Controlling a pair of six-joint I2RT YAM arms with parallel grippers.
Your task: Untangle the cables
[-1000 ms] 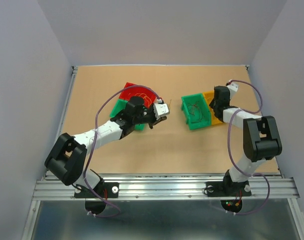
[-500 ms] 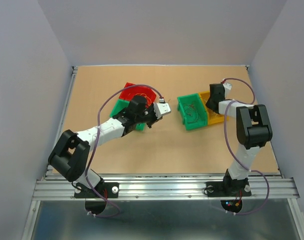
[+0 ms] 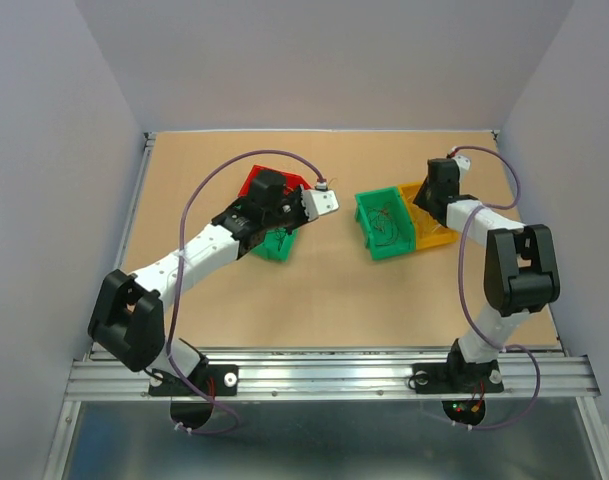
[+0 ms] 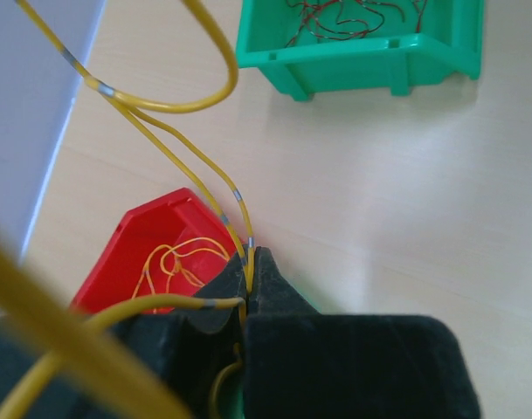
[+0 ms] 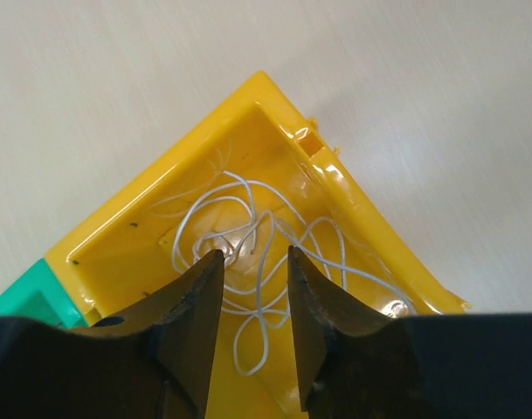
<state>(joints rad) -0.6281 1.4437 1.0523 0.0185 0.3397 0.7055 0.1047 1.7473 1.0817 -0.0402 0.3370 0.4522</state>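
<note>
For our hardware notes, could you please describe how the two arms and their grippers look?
The left arm and right arm share white links, black joints and a looping purple cable. The left gripper and right gripper have black, tapering fingers.

- The yellow wires [image 4: 174, 140] are showing bright yellow, with short grey bands at intervals.
- The red bin [image 4: 152, 236] is showing plain red.
- The green bin [image 4: 362, 65] is showing plain green, and the thin wires [image 4: 344, 17] in it are looking dark red to brown.
- The yellow bin [image 5: 274, 122], just beside that green bin, is gleaming glossy yellow around the white wires [image 5: 248, 236].
- A second green bin [image 3: 274, 243], well left of the first, is showing the same green.
- The table [image 3: 324, 300] is showing light tan.
- The left gripper [image 4: 251, 278] and the right gripper [image 5: 251, 266] are showing black.
- The arm cables [image 3: 199, 205] are showing purple.
</note>
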